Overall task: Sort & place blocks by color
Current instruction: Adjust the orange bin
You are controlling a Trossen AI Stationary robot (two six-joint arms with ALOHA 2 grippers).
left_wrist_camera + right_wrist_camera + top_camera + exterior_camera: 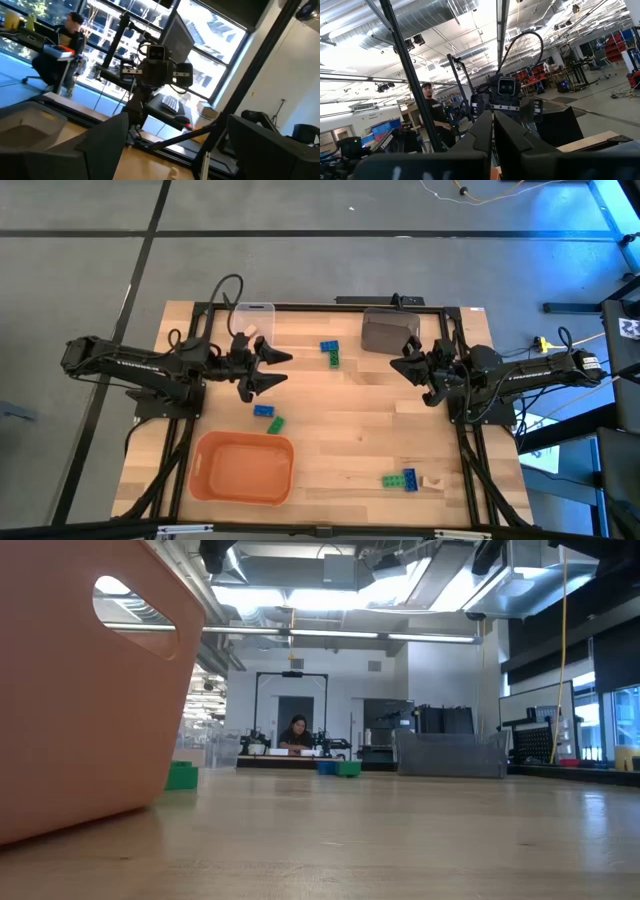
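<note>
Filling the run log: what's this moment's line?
left tool: open, empty | right tool: shut, empty | blocks: on table, unsorted

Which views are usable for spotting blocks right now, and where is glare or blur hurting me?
High view: even light, the blocks crisp on the table. Low view: the orange bin looms close and soft, blocking the left; ceiling lights glare. Left wrist view: bright windows, dark fingers blurred. Right wrist view: ceiling glare, no blocks visible.
</note>
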